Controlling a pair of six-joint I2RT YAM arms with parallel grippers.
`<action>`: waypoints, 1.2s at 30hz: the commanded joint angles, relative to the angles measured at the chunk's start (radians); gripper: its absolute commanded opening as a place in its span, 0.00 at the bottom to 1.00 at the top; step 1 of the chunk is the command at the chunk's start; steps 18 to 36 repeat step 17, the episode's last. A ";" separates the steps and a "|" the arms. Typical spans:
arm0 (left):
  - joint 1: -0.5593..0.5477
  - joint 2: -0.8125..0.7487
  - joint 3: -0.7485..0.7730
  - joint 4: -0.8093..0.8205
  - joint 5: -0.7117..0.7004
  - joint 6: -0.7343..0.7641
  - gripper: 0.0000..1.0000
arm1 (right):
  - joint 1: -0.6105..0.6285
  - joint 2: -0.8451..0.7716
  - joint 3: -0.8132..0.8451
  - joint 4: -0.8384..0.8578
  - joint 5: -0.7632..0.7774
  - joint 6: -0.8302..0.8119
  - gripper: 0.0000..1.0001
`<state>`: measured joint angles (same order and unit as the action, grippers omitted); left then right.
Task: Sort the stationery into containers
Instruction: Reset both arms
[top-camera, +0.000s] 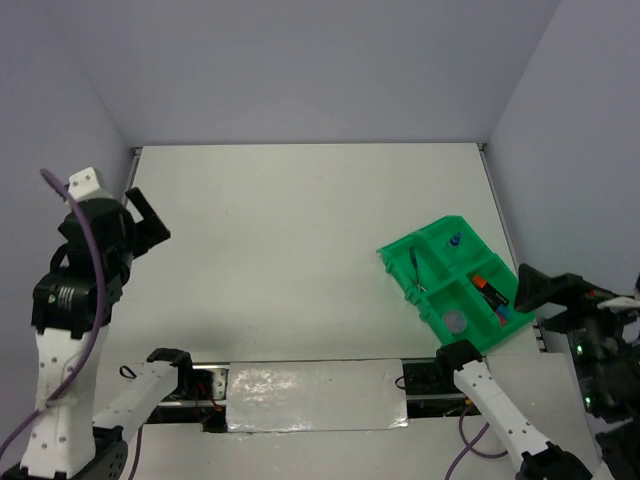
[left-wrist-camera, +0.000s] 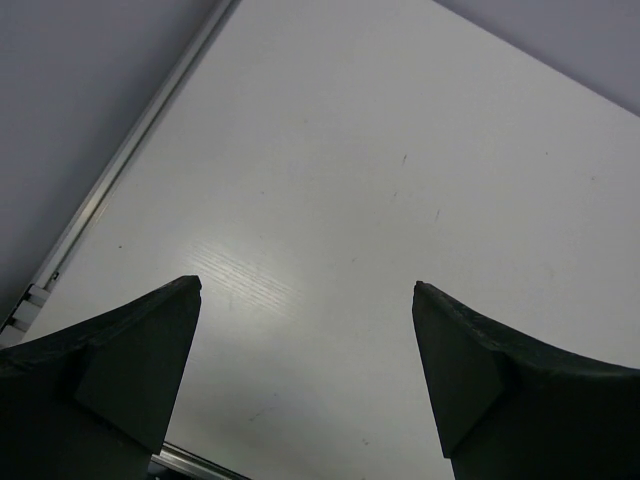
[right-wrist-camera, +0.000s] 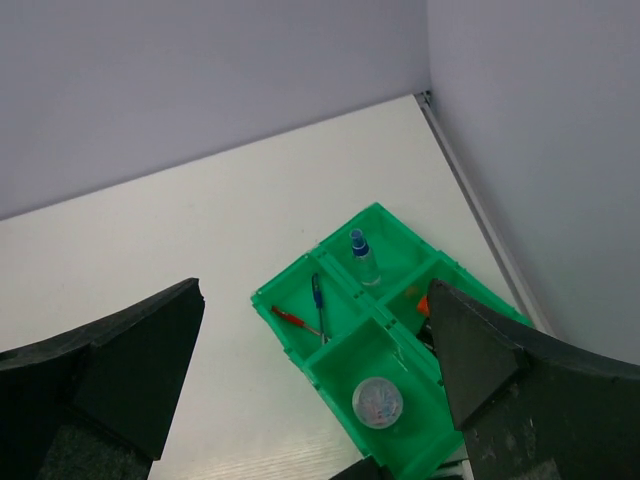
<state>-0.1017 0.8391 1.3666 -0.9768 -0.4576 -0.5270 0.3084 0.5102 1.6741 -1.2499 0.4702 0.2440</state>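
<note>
The green tray (top-camera: 397, 255) sits at the right of the table, also in the right wrist view (right-wrist-camera: 292, 296). Its compartments hold a blue-capped bottle (right-wrist-camera: 363, 256), a blue pen (right-wrist-camera: 318, 304) and a red pen (right-wrist-camera: 293, 320), a round greyish tub (right-wrist-camera: 378, 402), and highlighters (top-camera: 491, 292) with orange and blue caps, partly hidden in the wrist view. My right gripper (top-camera: 526, 287) is open and empty, raised beside the tray's near right edge; in its wrist view (right-wrist-camera: 312, 295) its fingers frame the tray. My left gripper (top-camera: 150, 222) is open and empty, high at the far left (left-wrist-camera: 307, 285).
Grey walls enclose the white table on three sides. A metal rail (left-wrist-camera: 120, 170) runs along the left edge. A shiny plate (top-camera: 315, 395) lies between the arm bases at the near edge.
</note>
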 joint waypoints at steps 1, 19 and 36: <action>-0.001 -0.101 0.049 -0.112 -0.050 0.041 0.99 | 0.011 -0.071 -0.029 -0.030 -0.073 -0.051 1.00; -0.003 -0.304 -0.001 -0.189 -0.062 0.001 0.99 | 0.051 -0.177 -0.086 -0.006 -0.054 -0.043 1.00; -0.003 -0.304 -0.001 -0.189 -0.062 0.001 0.99 | 0.051 -0.177 -0.086 -0.006 -0.054 -0.043 1.00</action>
